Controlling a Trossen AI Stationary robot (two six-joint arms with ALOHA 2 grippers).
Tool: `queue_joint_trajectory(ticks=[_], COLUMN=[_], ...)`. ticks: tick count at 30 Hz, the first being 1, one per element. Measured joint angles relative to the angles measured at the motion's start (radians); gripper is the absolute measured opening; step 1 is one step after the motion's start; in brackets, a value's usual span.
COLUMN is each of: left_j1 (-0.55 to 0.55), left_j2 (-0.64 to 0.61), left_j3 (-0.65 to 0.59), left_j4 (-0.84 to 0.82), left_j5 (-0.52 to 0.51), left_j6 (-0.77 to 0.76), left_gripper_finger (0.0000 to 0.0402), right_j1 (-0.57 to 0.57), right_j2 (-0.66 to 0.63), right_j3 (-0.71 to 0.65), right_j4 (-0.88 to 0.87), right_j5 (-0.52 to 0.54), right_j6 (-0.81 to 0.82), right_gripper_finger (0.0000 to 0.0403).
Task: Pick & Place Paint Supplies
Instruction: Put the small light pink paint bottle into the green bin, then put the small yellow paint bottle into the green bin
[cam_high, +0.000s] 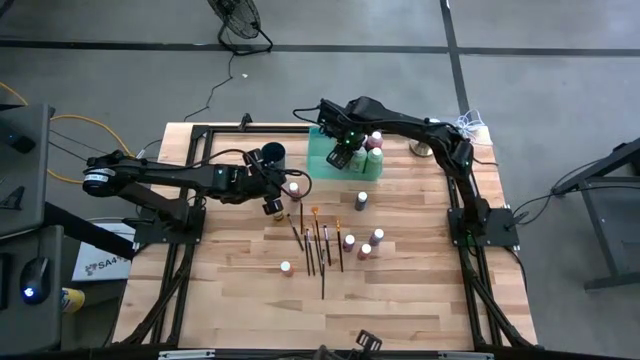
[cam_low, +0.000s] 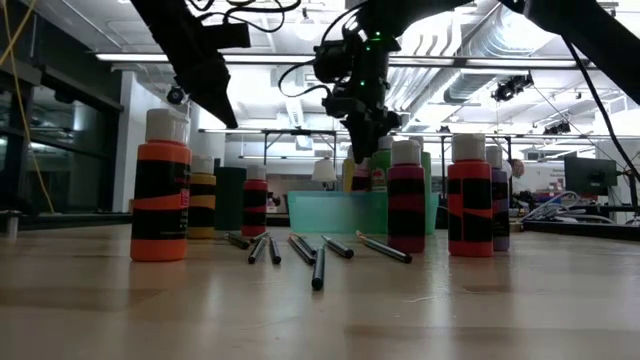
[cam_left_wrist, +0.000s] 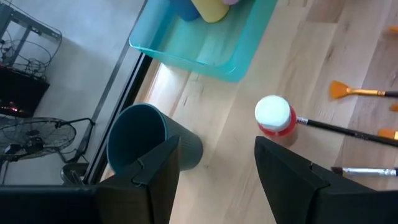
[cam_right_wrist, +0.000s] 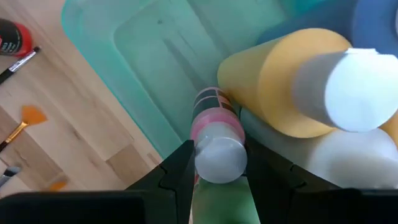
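Pink paint bottle (cam_right_wrist: 216, 134) is gripped by its pale cap between the fingers of the right gripper (cam_right_wrist: 217, 163) above the green tray (cam_right_wrist: 149, 62), where the crowding yellow bottle (cam_right_wrist: 280, 84) could be knocked, while the left gripper (cam_left_wrist: 216, 168), beside the dark cup (cam_left_wrist: 143, 140), is held open and empty.

My wooden table (cam_high: 420, 300) carries a translucent green tray (cam_high: 322, 150) near its far edge, dark round cup (cam_high: 273, 156) just beside it
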Motion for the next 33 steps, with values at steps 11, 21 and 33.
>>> queue_joint_trajectory(ticks=[11,21,33], left_j1=[0.0,0.0,0.0], left_j2=[0.0,0.0,0.0], left_j3=[0.0,0.0,0.0], left_j4=[-0.009,-0.008,-0.007], left_j5=[0.002,0.003,0.003], left_j6=[-0.008,-0.008,-0.009], left_gripper_finger=[0.0198,0.0198,0.0198], right_j1=[-0.002,-0.002,-0.002], right_j2=[0.003,0.003,0.003], right_j3=[0.0,0.0,0.0], right_j4=[-0.003,-0.006,-0.006], right_j5=[-0.023,-0.025,-0.025], right_j6=[-0.004,-0.008,-0.011], right_gripper_finger=[0.0119,0.0137,0.0139])
